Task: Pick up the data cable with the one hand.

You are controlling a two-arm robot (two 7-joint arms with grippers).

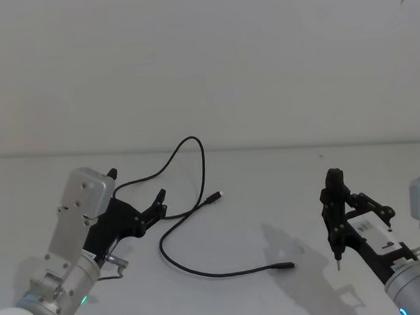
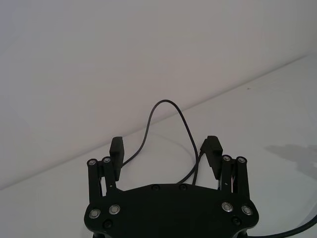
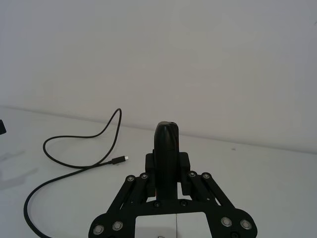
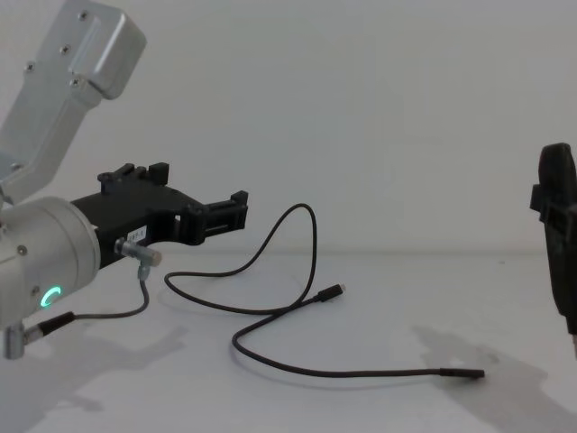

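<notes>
— Where is the cable found?

— The cable (image 1: 218, 275) is laid curled on the table (image 1: 384, 167), between the two arms and nearer the left one. One loop is arched up toward the wall. The silver-tipped plug (image 1: 218, 195) is seen near the middle of the table, and the black plug (image 1: 282, 266) is laid nearer the front, at the end of a long curve.

— How is the left gripper set?

— The left gripper (image 1: 136, 183) is held over the left part of the cable, reaching forward and to the right. Its jaws are spread wide and are empty. In the left wrist view the arched loop is framed in the gap between the fingers (image 2: 117, 148), farther off. In the chest view the left gripper is seen raised clear above the cable, apart from it.

— And the right one?

— The right gripper (image 1: 332, 185) is kept on the right, well apart from the cable and raised over the table. In the right wrist view its fingers (image 3: 166, 139) are seen closed on a black tool, with its thick handle held between them.
</notes>
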